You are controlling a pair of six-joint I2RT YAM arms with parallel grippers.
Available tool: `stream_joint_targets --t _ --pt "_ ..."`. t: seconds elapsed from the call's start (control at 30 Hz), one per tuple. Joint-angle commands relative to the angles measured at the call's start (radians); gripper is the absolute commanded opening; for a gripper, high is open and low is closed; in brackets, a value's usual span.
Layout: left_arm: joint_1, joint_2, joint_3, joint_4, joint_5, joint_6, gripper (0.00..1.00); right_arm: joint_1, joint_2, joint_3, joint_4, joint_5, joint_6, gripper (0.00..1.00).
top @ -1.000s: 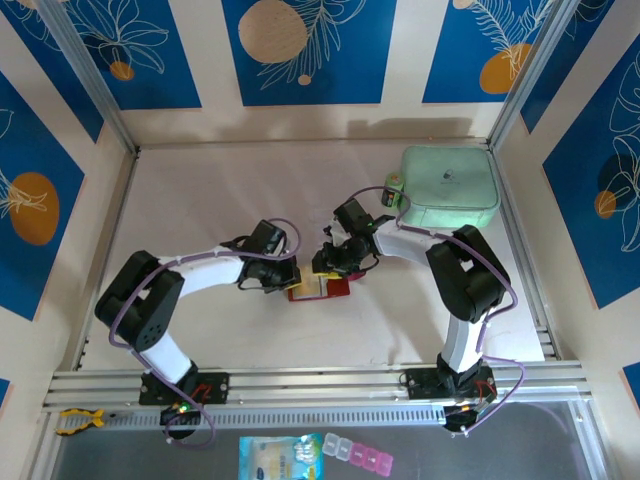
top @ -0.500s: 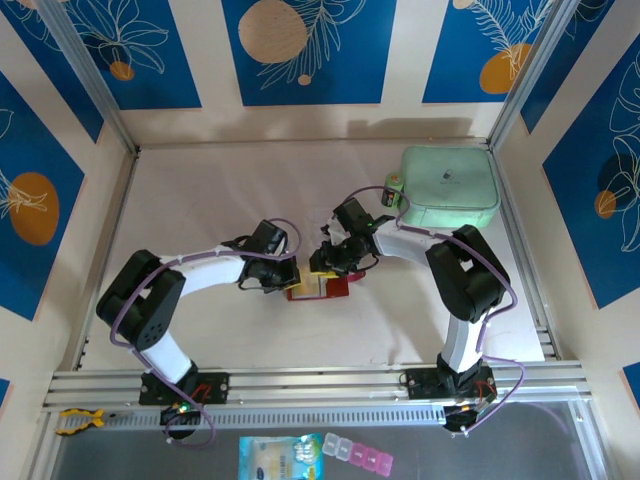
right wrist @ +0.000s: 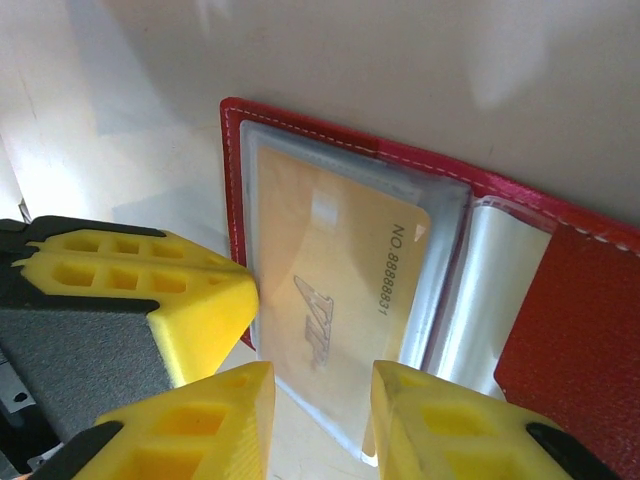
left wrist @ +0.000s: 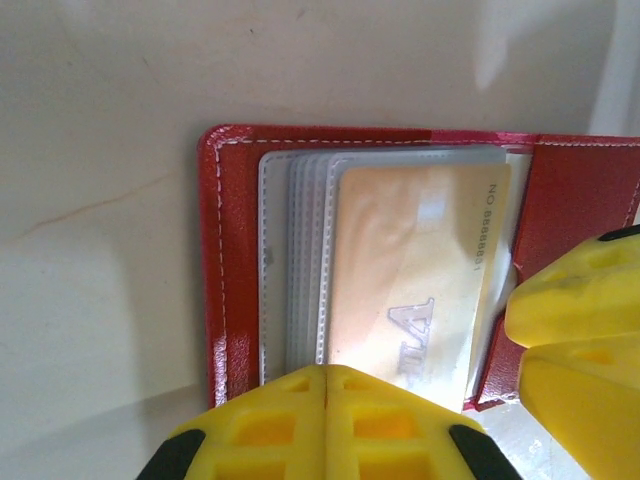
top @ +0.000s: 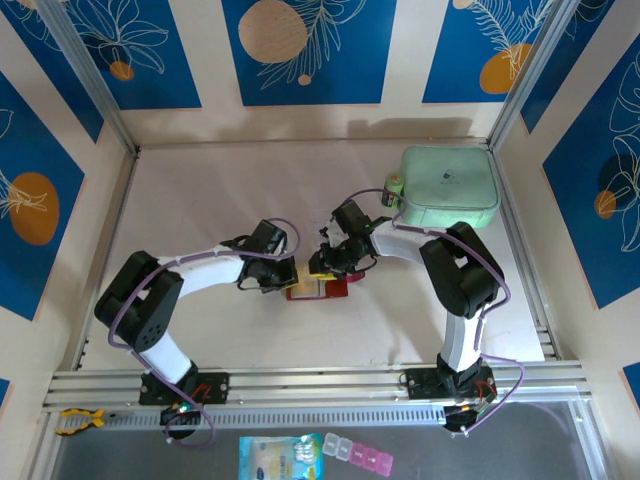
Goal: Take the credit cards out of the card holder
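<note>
The red card holder (top: 338, 289) lies open at mid-table between both arms, long axis left-right (top view). Its gold credit card (right wrist: 330, 260), printed "NO. 8888831", points lengthwise between the spread fingers of the right gripper (right wrist: 320, 400). The left gripper (left wrist: 325, 385), fingers pressed together, is over the holder's near edge.

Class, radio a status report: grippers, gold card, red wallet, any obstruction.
Left gripper shut, at red leather-like folding wallet. Right gripper open over thin tan-gold card, partly in clear pocket. Nothing blocking.
</note>
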State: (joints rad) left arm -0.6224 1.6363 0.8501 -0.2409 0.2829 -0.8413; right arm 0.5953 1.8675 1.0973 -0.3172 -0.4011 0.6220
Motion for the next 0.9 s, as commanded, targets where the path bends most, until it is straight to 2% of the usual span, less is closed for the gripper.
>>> stream_joint_targets --t 0.0,0.7,0.87 --pt "-0.005 0.004 0.026 -0.04 -0.018 0.026 0.03 0.0 0.024 -0.011 0.003 -0.036 0.001 0.31" --pt "-0.004 0.012 0.009 -0.029 -0.01 0.021 0.02 0.014 0.054 0.005 0.004 -0.058 -0.01 0.24" --pt "-0.004 0.011 0.006 -0.029 -0.01 0.021 0.02 0.017 0.055 0.011 -0.023 -0.026 -0.013 0.25"
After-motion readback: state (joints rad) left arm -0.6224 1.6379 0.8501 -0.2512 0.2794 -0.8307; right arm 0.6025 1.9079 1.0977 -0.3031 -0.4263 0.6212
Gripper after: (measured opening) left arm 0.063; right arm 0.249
